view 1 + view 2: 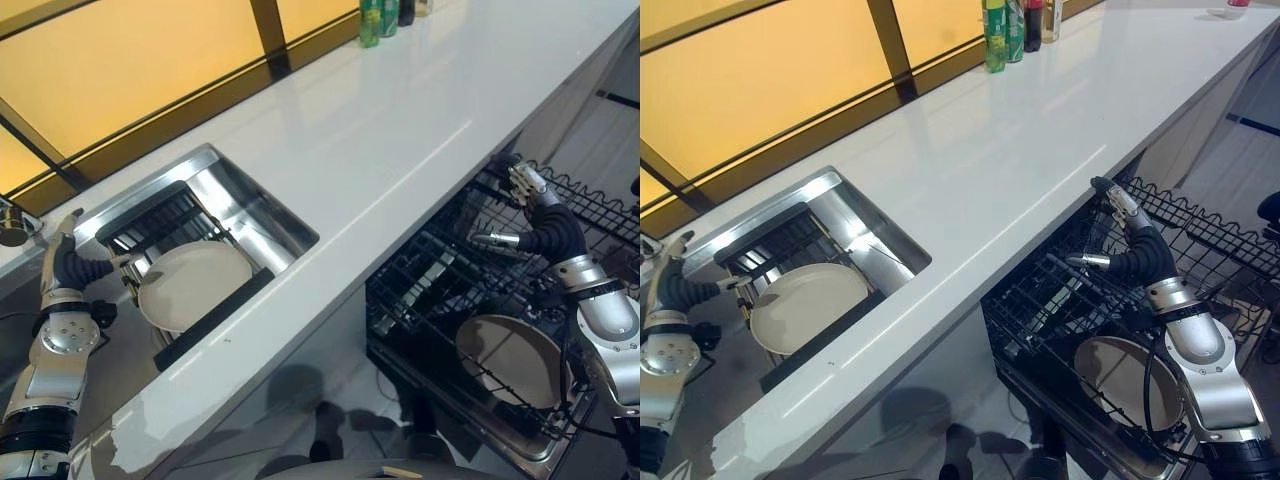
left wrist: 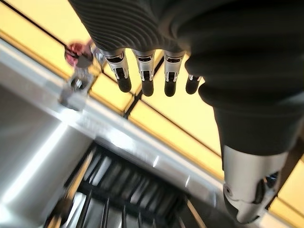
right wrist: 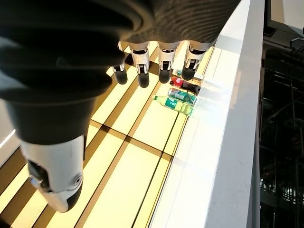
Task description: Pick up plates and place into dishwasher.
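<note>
Both hands are open and empty: right hand [image 1: 1118,232] above the dishwasher rack [image 1: 1060,290], left hand [image 1: 70,262] beside the sink plate [image 1: 192,284].

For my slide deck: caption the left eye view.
Both hands empty: left hand beside the plate in the sink, right hand over the dishwasher rack holding one plate.

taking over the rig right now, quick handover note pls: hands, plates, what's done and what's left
Left hand: open, empty, raised beside the steel sink.
Right hand: open, empty, above the black wire dishwasher rack.
Done: one round cream plate sits in the dishwasher rack.
Left: a second round cream plate lies on the dark rack in the sink; pick it up and load it in the dishwasher.
Green bottles stand at the far end of the white counter.
</note>
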Tool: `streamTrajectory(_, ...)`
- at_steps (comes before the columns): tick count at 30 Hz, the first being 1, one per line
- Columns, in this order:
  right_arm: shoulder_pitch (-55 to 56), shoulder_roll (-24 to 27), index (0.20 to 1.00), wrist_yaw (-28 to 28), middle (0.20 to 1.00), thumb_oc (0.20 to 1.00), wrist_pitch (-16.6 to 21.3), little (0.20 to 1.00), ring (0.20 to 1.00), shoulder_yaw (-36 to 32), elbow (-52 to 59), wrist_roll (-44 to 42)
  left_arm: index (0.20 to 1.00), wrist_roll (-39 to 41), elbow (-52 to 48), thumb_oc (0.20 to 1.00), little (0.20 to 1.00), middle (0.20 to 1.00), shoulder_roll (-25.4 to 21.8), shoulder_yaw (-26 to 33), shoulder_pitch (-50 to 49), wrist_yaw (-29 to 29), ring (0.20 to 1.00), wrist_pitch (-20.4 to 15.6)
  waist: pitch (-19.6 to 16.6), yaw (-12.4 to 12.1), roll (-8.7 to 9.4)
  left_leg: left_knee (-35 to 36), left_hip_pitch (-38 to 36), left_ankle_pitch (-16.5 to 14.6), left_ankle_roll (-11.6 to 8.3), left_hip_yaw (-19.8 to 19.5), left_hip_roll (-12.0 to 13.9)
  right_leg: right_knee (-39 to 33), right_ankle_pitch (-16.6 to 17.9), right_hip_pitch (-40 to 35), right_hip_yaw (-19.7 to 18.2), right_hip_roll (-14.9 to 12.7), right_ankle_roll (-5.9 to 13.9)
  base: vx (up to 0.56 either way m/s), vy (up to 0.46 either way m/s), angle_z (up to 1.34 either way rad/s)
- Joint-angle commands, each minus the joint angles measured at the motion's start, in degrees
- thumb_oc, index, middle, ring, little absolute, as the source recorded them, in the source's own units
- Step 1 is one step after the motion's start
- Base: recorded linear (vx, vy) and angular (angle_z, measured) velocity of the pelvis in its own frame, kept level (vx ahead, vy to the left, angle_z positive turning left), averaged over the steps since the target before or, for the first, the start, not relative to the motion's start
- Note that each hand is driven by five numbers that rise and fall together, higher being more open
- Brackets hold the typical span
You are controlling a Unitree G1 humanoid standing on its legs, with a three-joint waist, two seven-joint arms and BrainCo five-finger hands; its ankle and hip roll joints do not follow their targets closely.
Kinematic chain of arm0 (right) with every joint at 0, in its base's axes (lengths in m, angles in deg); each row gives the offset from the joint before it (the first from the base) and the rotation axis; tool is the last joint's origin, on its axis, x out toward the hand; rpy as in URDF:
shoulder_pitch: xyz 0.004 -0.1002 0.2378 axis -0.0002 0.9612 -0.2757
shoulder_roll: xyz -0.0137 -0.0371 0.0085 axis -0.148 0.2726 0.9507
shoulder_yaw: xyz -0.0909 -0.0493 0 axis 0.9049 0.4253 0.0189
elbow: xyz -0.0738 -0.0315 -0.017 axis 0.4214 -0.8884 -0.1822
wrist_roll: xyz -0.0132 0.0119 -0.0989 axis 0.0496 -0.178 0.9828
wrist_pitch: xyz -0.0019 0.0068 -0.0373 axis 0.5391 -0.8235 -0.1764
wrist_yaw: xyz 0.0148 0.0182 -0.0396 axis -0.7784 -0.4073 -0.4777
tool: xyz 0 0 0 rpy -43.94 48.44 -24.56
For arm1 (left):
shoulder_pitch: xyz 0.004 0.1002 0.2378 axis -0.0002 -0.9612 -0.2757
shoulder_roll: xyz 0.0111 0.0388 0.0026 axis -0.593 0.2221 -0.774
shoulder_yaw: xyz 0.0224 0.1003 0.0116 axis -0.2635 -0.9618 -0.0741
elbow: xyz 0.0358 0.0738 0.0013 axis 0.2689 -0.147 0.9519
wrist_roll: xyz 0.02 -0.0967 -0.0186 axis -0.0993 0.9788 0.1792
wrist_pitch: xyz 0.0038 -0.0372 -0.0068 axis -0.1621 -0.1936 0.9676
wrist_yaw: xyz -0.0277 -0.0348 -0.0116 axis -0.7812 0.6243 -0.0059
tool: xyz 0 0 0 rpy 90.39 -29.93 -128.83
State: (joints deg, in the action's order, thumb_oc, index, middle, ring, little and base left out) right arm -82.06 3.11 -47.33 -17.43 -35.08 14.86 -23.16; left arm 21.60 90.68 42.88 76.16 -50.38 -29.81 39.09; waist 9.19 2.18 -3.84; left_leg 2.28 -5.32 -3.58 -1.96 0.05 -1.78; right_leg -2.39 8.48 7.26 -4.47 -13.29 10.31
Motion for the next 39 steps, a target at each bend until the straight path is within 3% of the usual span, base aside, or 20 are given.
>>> streamTrajectory(1, -5.4, 3.3, 1.0, 1.1, 1.0, 1.0, 2.2, 1.0, 1.0, 0.5, 1.8, -1.8, 1.0, 3.3, 4.8, 1.0, 1.0, 1.0, -4.7, 0.3, 5.6, -1.5, 1.0, -1.0, 0.1, 0.9, 0.66, -5.2, 8.9, 2.4, -0.21, 0.1, 0.3, 7.8, -4.2, 0.9, 0.7, -3.7, 1.52, -0.06, 0.075, -0.07)
streamTrajectory(5, -7.9, 4.4, 1.0, 1.5, 1.0, 1.0, 1.5, 1.0, 1.0, 1.5, 1.8, -1.5, 1.0, 7.2, 8.9, 1.0, 1.0, 1.0, -4.5, -1.8, 9.7, -4.6, 1.0, -3.1, 2.3, 2.1, 0.11, -5.8, 10.4, 2.7, -0.42, 0.8, 0.2, 8.3, -3.6, 2.7, -0.3, -3.7, 1.14, -0.06, 0.103, -0.12)
streamTrajectory(12, -12.0, 6.5, 1.0, 1.1, 1.0, 1.0, 0.3, 1.0, 1.0, 2.2, 0.7, -0.6, 1.0, 6.5, 13.6, 1.0, 1.0, 1.0, -3.9, -5.9, 13.5, -5.5, 1.0, -3.2, 4.8, 3.9, -1.12, -6.3, 12.4, 3.1, -0.64, 2.0, -0.6, 8.0, -2.3, 5.1, -2.1, -3.9, 0.71, -0.03, 0.127, -0.11)
streamTrajectory(15, -13.1, 6.8, 1.0, 0.8, 1.0, 1.0, -0.1, 1.0, 1.0, 2.4, 0.8, 0.0, 1.0, 4.7, 16.0, 1.0, 1.0, 1.0, -3.4, -7.1, 14.9, -6.6, 1.0, 2.8, 5.4, 4.4, -1.49, -6.4, 12.9, 3.3, -0.76, 2.3, -0.7, 8.0, -1.9, 5.9, -2.6, -3.9, 0.48, 0.0, 0.093, -0.06)
streamTrajectory(19, -14.5, 7.4, 1.0, 1.0, 1.0, 1.0, -1.5, 1.0, 1.0, 3.1, 1.8, 0.2, 1.0, 3.7, 21.2, 1.0, 1.0, 1.0, -4.0, -7.9, 17.4, -5.3, 1.0, 6.1, 6.0, 5.2, -1.41, -6.3, 13.4, 3.5, -0.91, 2.7, -0.8, 7.8, -1.6, 6.5, -2.9, -4.0, 0.15, 0.01, 0.065, -0.1)
streamTrajectory(24, -17.0, 8.0, 1.0, 0.6, 1.0, 1.0, -3.3, 1.0, 1.0, 4.1, 2.3, 0.5, 1.0, 0.1, 27.3, 1.0, 1.0, 1.0, -5.1, -9.9, 20.8, -9.0, 1.0, 12.4, 6.8, 5.9, -1.8, -7.0, 14.4, 3.5, -1.17, 2.8, -1.1, 8.2, -1.5, 7.7, -3.3, -4.0, -0.25, 0.0, 0.067, -0.02)
streamTrajectory(29, -17.5, 8.4, 1.0, 0.6, 1.0, 1.0, -3.6, 1.0, 1.0, 4.4, 2.7, 0.3, 1.0, -13.0, 34.6, 1.0, 1.0, 1.0, -8.0, -14.6, 21.6, -13.2, 1.0, 18.9, 7.2, 6.3, -2.21, -6.7, 14.2, 3.6, -1.24, 2.7, -1.3, 7.7, -1.3, 7.0, -3.4, -4.2, -0.35, 0.0, 0.007, 0.0)
streamTrajectory(32, -17.3, 9.4, 1.0, 0.2, 1.0, 1.0, -3.5, 1.0, 1.0, 4.7, 2.7, -0.5, 1.0, -16.1, 37.1, 1.0, 1.0, 1.0, -10.2, -17.1, 21.1, -14.7, 1.0, 21.5, 7.1, 6.4, -2.57, -6.7, 13.6, 3.4, -1.35, 2.7, -1.4, 7.4, -1.5, 6.2, -3.4, -4.4, -0.24, 0.03, 0.034, -0.03)
streamTrajectory(37, -17.9, 9.9, 1.0, 0.1, 1.0, 1.0, -3.6, 1.0, 1.0, 5.3, 2.0, -0.8, 1.0, -16.2, 36.8, 1.0, 1.0, 1.0, -10.7, -17.6, 20.3, -16.1, 1.0, 19.5, 7.4, 6.2, -2.97, -6.9, 13.1, 3.2, -1.4, 2.4, -1.6, 7.6, -2.2, 5.4, -3.3, -4.5, -0.19, 0.01, 0.007, -0.01)
streamTrajectory(39, -18.4, 9.4, 1.0, 0.0, 1.0, 1.0, -4.3, 1.0, 1.0, 5.4, 2.0, -0.2, 1.0, -16.7, 36.1, 1.0, 1.0, 1.0, -10.4, -18.4, 20.9, -18.9, 1.0, 16.7, 7.5, 6.0, -3.13, -7.0, 13.1, 3.1, -1.43, 2.1, -1.7, 7.7, -2.3, 5.1, -3.2, -4.7, -0.19, 0.0, 0.0, 0.0)
